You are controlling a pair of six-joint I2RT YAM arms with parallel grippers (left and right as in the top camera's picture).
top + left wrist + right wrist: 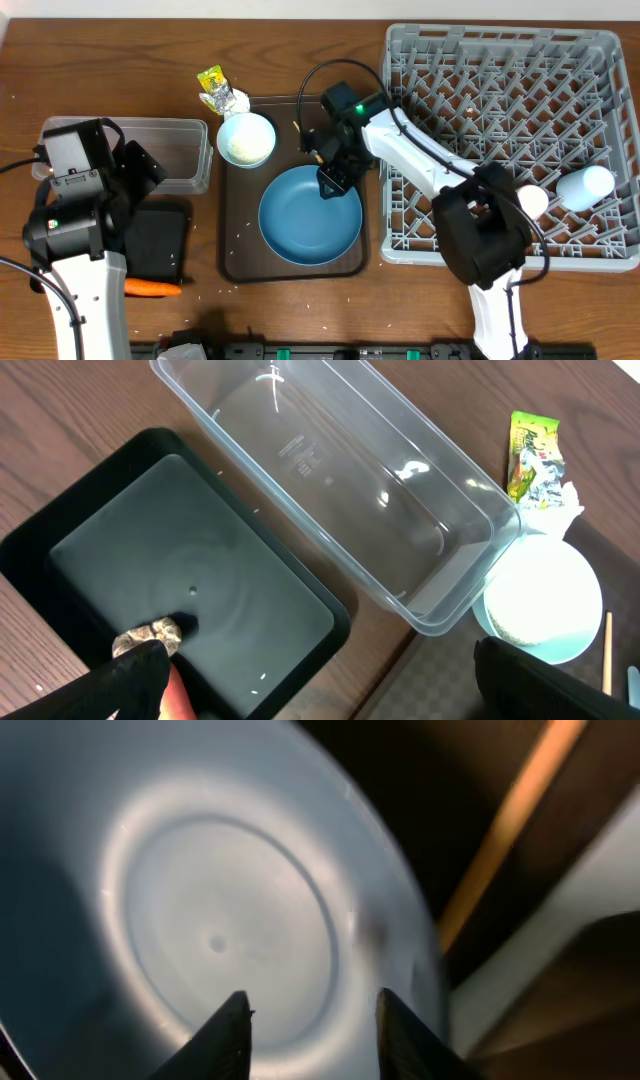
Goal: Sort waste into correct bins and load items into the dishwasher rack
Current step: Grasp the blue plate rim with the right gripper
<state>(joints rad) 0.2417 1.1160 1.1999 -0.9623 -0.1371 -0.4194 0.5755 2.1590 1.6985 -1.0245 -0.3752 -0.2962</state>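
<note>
At the far left the left gripper (320,660) hangs above the two bins with its fingers spread wide and nothing between them. The clear tub (190,123) lies at 12 o'clock of the black tray (165,250), and the two are just beside each other. The brown lumpy food piece (150,635) sits inside the black tray, and the carrot (152,289) lies in it along that tray's 6 o'clock edge.

Moving right, the wrapper (213,84) sits at 11 o'clock of the white bowl (268,125), just beside its rim, and the bowl holds the rice (244,145). The bowl stands in the 11 o'clock corner of the brown serving tray (240,240).

The blue plate (305,225) lies flat on the same tray towards 5 o'clock. The right gripper (333,182) is over the plate's rim at about 1 o'clock. Its jaws are partly spread, and the wrist view shows only the plate's surface in the gap.

The plate looks stiff, smooth and probably slippery, and light for its width. Because it lies flat, the raised rim seems the only hold, with one finger under the lip and one on top. Held by one edge, it would likely swing.

At 3 o'clock of the plate stands the dishwasher rack (480,90). Two pale cups (585,186) (531,200) lie towards its 4 o'clock corner.
</note>
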